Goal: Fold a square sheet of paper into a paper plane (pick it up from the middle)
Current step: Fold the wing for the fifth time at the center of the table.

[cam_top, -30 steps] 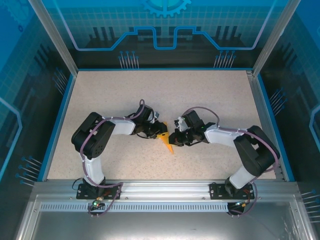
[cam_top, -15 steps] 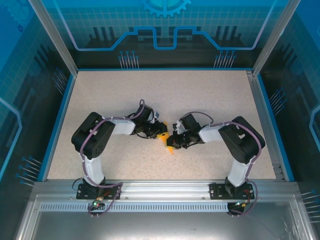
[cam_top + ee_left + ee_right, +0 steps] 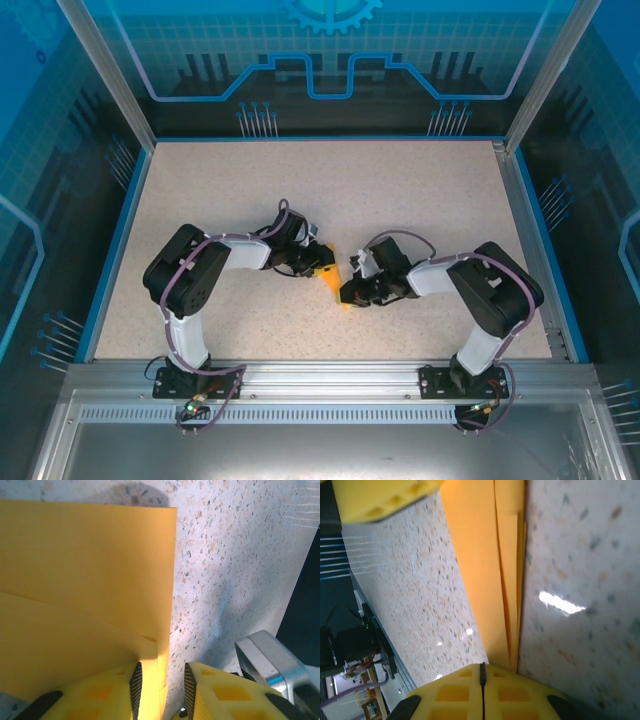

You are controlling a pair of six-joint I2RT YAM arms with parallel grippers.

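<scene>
The paper plane (image 3: pixel 334 281), a narrow folded orange-yellow shape, lies on the speckled table between the two arms. In the left wrist view its layered surface (image 3: pixel 85 580) covers the left half. My left gripper (image 3: pixel 161 690) is open, with the paper's straight edge running in between the pads close to the left finger. From above, that gripper (image 3: pixel 322 264) sits at the paper's far end. My right gripper (image 3: pixel 347 292) is at the near end. Its pads (image 3: pixel 482 680) are shut together, and the stacked folds (image 3: pixel 485 570) pass under its right finger.
A yellow finger of the left gripper (image 3: pixel 380 500) shows at the top left of the right wrist view. The tabletop (image 3: pixel 330 190) is walled by a blue rim (image 3: pixel 120 240). A metal rail (image 3: pixel 330 375) with both arm bases runs along the near edge.
My right gripper has slid toward the near edge along the paper, and the right arm's elbow has shifted. The left arm has stayed put. Less of the paper shows from above.
</scene>
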